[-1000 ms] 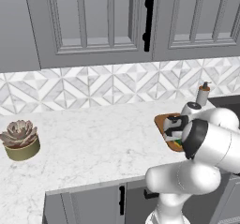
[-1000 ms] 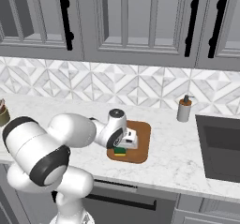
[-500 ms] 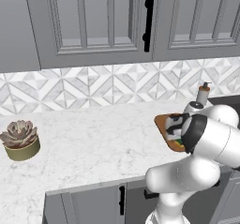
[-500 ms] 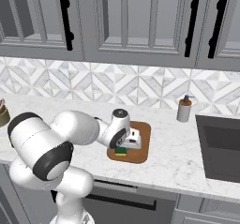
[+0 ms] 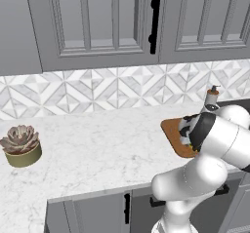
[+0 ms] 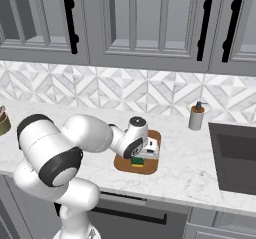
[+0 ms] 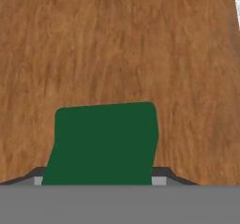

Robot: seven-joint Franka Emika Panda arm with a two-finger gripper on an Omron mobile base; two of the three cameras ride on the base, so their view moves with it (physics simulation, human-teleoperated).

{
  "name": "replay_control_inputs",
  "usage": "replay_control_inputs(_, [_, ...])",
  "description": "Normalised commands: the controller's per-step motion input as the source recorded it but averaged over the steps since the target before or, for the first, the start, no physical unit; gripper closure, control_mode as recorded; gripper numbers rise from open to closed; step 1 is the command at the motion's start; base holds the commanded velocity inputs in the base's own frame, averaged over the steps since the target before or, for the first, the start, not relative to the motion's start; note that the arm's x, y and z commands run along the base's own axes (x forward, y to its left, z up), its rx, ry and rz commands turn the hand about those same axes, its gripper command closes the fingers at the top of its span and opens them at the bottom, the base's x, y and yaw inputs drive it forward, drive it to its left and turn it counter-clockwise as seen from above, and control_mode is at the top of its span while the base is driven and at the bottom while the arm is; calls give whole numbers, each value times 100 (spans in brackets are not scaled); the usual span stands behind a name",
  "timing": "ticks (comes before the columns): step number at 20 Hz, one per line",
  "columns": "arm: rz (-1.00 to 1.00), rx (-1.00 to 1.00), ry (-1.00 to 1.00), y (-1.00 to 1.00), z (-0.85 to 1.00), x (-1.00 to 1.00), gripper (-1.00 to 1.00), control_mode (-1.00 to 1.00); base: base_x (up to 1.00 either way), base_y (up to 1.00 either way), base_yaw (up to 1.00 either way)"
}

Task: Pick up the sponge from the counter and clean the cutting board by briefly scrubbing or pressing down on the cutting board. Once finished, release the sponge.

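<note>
Shifted across the board (image 6: 151,164) over the last second, claw (image 6: 138,159) clamped on the sponge (image 7: 103,141), which sits between the fingers against the wood directly under the claw: scrubbing likely underway, release on the table still owed.

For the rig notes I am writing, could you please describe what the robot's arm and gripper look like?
The arm is made of glossy white, rounded links with dark grey to black bands at the joints. A round grey cap tops the wrist. The gripper has a white, boxy hand with two small dark finger tips. No cables are visible.
</note>
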Motion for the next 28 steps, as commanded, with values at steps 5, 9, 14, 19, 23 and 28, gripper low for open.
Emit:
replay_control_inputs(5, [0,-1,0,-5,-36,0,100,-100,0,0,0])
replay_control_inputs(9, [-1,-1,-3,-4,-28,0,100,-100,0,0,0])
replay_control_inputs(14, [-1,0,-11,-29,0,0,100,-100,0,0,0])
replay_control_inputs(19, [-4,0,-6,-15,0,17,100,-100,0,0,0])
replay_control_inputs(23, [-4,0,0,-10,-21,20,100,-100,0,0,0])
replay_control_inputs(28, [-3,0,-1,-5,-66,1,100,-100,0,0,0])
